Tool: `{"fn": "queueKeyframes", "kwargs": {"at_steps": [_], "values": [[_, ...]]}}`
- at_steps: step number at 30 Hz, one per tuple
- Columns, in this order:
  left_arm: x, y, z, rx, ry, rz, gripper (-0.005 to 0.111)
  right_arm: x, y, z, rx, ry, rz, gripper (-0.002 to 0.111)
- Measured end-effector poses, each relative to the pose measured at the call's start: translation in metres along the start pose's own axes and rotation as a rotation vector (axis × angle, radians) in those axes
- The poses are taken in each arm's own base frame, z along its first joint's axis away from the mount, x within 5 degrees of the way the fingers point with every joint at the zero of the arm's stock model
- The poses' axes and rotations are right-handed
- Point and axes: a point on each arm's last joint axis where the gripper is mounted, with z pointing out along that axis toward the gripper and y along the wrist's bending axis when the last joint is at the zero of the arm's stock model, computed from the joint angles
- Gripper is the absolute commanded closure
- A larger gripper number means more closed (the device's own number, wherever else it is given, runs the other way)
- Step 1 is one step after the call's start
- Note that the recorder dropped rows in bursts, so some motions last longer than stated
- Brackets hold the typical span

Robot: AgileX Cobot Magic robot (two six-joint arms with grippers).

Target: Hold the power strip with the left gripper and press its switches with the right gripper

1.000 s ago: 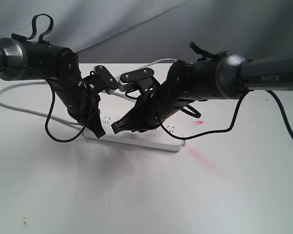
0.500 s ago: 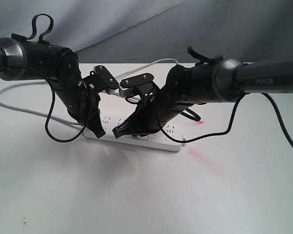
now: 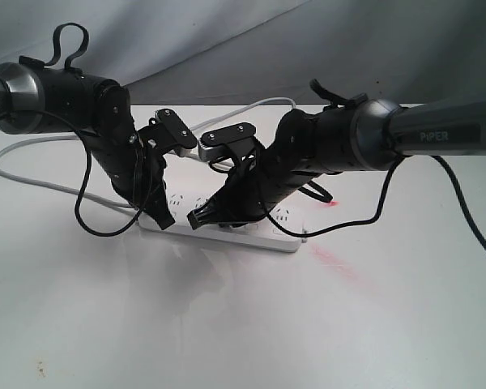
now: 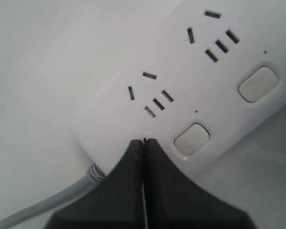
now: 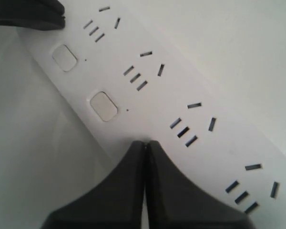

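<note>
The white power strip [image 3: 285, 240] lies flat on the white table, mostly hidden by both arms in the exterior view. My left gripper [image 3: 164, 219] is shut, its tips resting on the strip's cord end [image 4: 105, 124], beside the nearest switch [image 4: 191, 139]; a second switch [image 4: 258, 84] sits further along. My right gripper [image 3: 196, 217] is also shut, with nothing held. Its tips [image 5: 146, 142] press on the strip's front edge, over where the third switch would lie, just past two visible switches [image 5: 104, 105] [image 5: 65, 57]. That third switch is hidden under them.
The grey cord [image 3: 32, 180] loops off the strip's left end across the table, and shows by the left tips [image 4: 47, 205]. A red smear [image 3: 332, 261] marks the table right of the strip. A grey cloth backdrop [image 3: 251, 40] hangs behind.
The right gripper has come down and very slightly right onto the strip's front edge. The left gripper and the strip have stayed put.
</note>
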Motion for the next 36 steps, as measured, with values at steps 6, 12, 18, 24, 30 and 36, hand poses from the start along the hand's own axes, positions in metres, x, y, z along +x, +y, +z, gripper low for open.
{"fn": "queueKeyframes", "kwargs": {"at_steps": [6, 12, 18, 24, 30, 36], "values": [[0.0000, 0.0000, 0.0000, 0.000, 0.000, 0.000, 0.107, -0.0007, -0.0009, 0.0045, 0.001, -0.002, 0.009, 0.108], [0.0000, 0.0000, 0.0000, 0.000, 0.000, 0.000, 0.107, -0.0004, -0.0014, 0.0081, -0.002, -0.004, 0.023, 0.108], [0.0000, 0.0000, 0.0000, 0.000, 0.000, -0.002, 0.107, -0.0003, -0.0021, 0.0079, 0.036, 0.007, 0.055, 0.108], [-0.0001, -0.0001, 0.0000, 0.001, -0.001, -0.004, 0.107, 0.0019, -0.0061, 0.0062, 0.105, 0.041, 0.061, 0.108], [-0.0001, -0.0001, 0.0000, 0.001, -0.001, -0.004, 0.107, 0.0022, -0.0035, 0.0067, 0.110, 0.043, 0.051, 0.108], [-0.0001, -0.0001, 0.0000, 0.001, -0.001, -0.004, 0.107, 0.0023, 0.0015, 0.0073, 0.112, 0.047, 0.022, 0.108]]}}
